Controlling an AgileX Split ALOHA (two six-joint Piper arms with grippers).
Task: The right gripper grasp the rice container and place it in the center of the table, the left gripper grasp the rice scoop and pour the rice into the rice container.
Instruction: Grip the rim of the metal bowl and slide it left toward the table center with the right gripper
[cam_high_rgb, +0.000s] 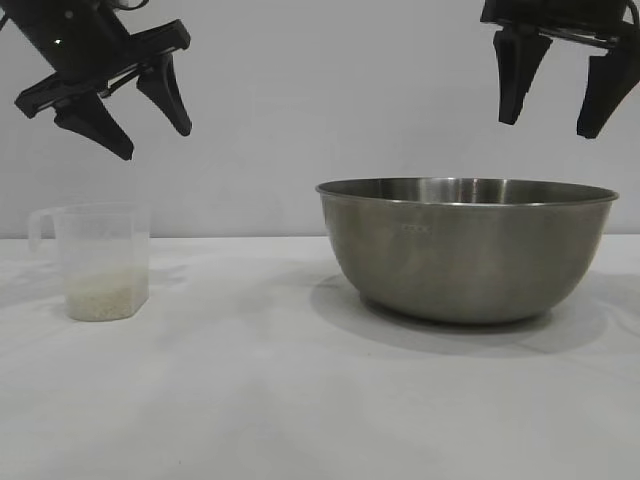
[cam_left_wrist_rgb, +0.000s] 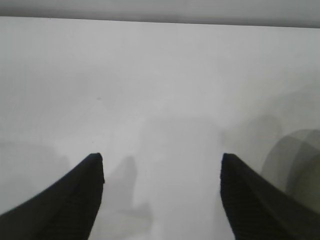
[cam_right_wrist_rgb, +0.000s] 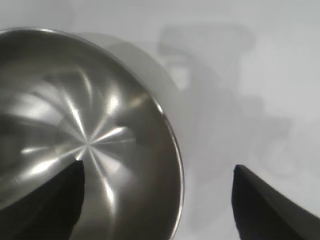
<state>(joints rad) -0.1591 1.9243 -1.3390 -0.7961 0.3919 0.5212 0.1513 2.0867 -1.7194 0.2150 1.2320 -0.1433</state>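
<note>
The rice container (cam_high_rgb: 467, 248), a wide steel bowl, stands on the white table (cam_high_rgb: 250, 400) at the right. My right gripper (cam_high_rgb: 553, 125) hangs open above its right rim. In the right wrist view the bowl (cam_right_wrist_rgb: 85, 140) is empty, and its rim lies between the fingers of my right gripper (cam_right_wrist_rgb: 159, 172). The rice scoop (cam_high_rgb: 97, 260), a translucent cup with a handle on its left, stands at the left with rice (cam_high_rgb: 106, 298) in its bottom. My left gripper (cam_high_rgb: 155, 140) is open, tilted, above the scoop. In the left wrist view my left gripper (cam_left_wrist_rgb: 162, 162) shows bare table and part of the bowl at the right edge.
A plain grey wall (cam_high_rgb: 320, 100) rises behind the table. The tabletop between scoop and bowl (cam_high_rgb: 250, 290) is bare white surface. Shadows of the arms fall on the table in both wrist views.
</note>
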